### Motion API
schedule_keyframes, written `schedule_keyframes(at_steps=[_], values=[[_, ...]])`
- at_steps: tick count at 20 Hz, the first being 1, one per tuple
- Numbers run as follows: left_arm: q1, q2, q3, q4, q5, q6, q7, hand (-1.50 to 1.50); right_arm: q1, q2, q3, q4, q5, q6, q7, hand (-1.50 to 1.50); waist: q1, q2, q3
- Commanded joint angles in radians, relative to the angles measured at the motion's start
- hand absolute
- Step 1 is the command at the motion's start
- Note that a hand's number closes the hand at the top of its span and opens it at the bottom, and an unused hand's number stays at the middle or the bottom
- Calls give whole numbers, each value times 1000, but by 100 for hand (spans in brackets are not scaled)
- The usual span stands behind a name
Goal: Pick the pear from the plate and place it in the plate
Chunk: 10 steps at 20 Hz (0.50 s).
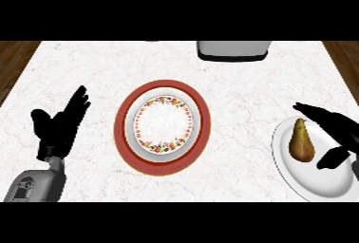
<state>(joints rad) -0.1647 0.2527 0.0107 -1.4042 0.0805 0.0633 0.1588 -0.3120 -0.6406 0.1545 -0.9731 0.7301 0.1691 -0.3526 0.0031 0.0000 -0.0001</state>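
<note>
**Two plates, pear not yet gripped**

I see the pear (302,141) lying on the white plate (316,182), stem end pointing away from me. My right robot hand (335,132) is spread, fingers reaching over the pear's far side and thumb below it, nothing pinched yet. My left robot hand (60,124) rests open, fingers up, well left of the patterned plate (165,124), which sits on the counter (91,66) left of the white plate. To do this well, I'd lower the right robot hand until fingers and thumb straddle the pear's wide belly, then curl in. I judge the narrow neck likelier to slip.
</note>
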Motion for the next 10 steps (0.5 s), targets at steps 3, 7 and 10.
schedule_keyframes(at_steps=[3,7,10], values=[[52,-17,9,18,-26,-27,-60,0,-45,112,8,103,117,-88,35,-150,4,2,0],[-18,-23,43,42,-33,-42,-31,0,-56,70,-47,112,147,-29,-25,-150,-2,0,0],[32,-42,27,-37,-38,-25,6,0,-126,99,-34,210,204,-54,-15,-150,4,1,0]])
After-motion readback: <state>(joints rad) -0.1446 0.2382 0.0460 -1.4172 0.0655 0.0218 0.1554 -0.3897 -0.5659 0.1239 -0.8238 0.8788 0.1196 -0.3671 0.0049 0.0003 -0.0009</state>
